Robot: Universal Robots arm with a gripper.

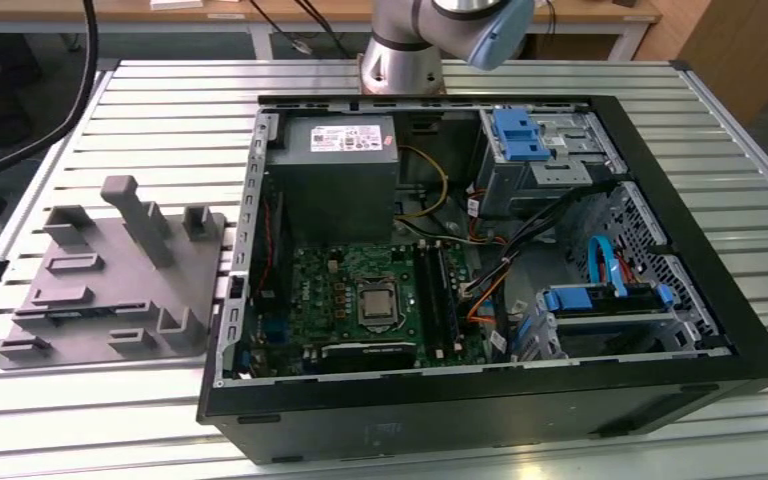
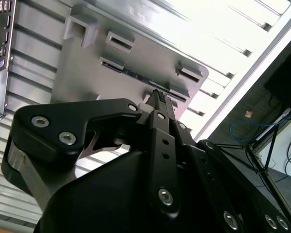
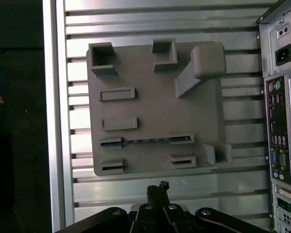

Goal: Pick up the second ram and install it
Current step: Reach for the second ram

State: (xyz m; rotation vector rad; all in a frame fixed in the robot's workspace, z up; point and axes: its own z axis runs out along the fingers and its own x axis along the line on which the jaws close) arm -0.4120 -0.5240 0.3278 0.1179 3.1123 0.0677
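- On the worktop [image 1: 157,100], exterior view: a grey tray [image 1: 104,280] sits at the exterior view's left of an open computer case [image 1: 491,400].
- Second wrist view: the jaws are pinched narrow and empty; the memory stick [image 2: 136,75] spans two tray slots.
- First wrist view: the jaws are near the tray's edge, apart from the stick.

The arm [image 1: 404,50] is silver-grey tubing with a pale blue joint cap, and the gripper [image 2: 157,97] is matt black linkage plates pinned by bright round screws, seemingly over a grey metal bracket
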